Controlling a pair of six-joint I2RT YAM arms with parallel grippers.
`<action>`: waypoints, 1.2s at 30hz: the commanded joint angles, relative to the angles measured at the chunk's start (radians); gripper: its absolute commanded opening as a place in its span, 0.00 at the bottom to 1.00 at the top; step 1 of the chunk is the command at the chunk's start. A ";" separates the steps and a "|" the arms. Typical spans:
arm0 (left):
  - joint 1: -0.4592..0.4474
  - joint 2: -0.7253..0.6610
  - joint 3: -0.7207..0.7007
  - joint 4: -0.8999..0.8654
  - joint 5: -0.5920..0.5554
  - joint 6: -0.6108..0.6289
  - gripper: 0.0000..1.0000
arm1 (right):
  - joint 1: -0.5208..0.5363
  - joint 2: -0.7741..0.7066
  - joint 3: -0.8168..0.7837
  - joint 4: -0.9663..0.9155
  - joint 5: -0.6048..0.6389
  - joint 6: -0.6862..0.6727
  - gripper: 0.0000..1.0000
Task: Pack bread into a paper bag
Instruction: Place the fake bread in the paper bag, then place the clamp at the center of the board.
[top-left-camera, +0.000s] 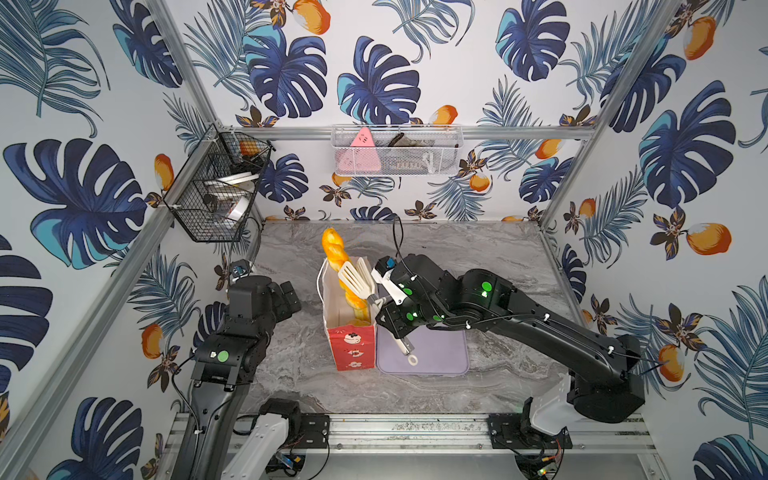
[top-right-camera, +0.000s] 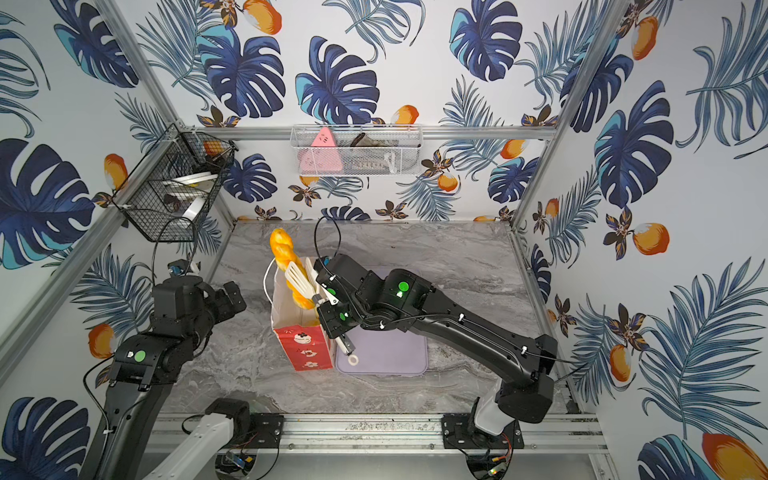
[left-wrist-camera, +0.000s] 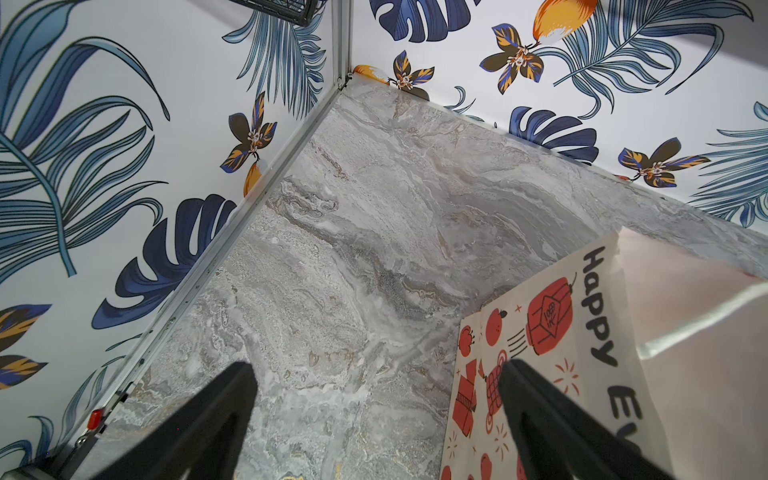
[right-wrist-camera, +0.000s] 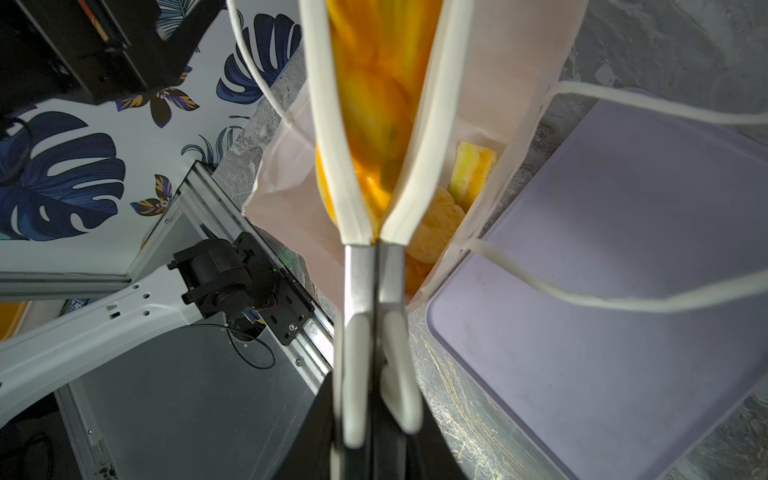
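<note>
The paper bag (top-left-camera: 352, 347) (top-right-camera: 306, 347) stands upright mid-table, red with cartoon faces and white inside. A long orange-golden twisted loaf (top-left-camera: 333, 248) (top-right-camera: 281, 248) stands in it, its top sticking out well above the rim. My right gripper (top-left-camera: 387, 306) (right-wrist-camera: 374, 436) is shut on the handles of white-tipped metal tongs (top-left-camera: 355, 277) (right-wrist-camera: 370, 270), whose two blades close around the loaf (right-wrist-camera: 374, 104). Down in the bag (right-wrist-camera: 282, 178) lie a round golden bun (right-wrist-camera: 436, 224) and a pale yellow wedge (right-wrist-camera: 473, 170). My left gripper (left-wrist-camera: 376, 365) is open and holds nothing, left of the bag (left-wrist-camera: 561, 332).
A flat lilac tray (top-left-camera: 440, 353) (right-wrist-camera: 623, 270) lies against the bag's right side, under my right wrist. A white wire basket (top-left-camera: 397, 151) on the back wall holds a pink triangle (top-left-camera: 360, 154). A black wire basket (top-left-camera: 216, 187) hangs at the left wall.
</note>
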 joint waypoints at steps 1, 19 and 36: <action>0.002 -0.003 0.000 -0.002 -0.004 0.011 0.99 | 0.004 -0.001 -0.004 0.040 0.011 0.011 0.18; 0.002 0.014 0.005 0.009 -0.001 0.012 0.99 | 0.004 -0.099 -0.015 0.063 0.106 -0.017 0.32; 0.001 0.001 0.005 -0.002 -0.016 0.003 0.99 | -0.304 -0.166 -0.053 0.061 0.471 -0.007 0.00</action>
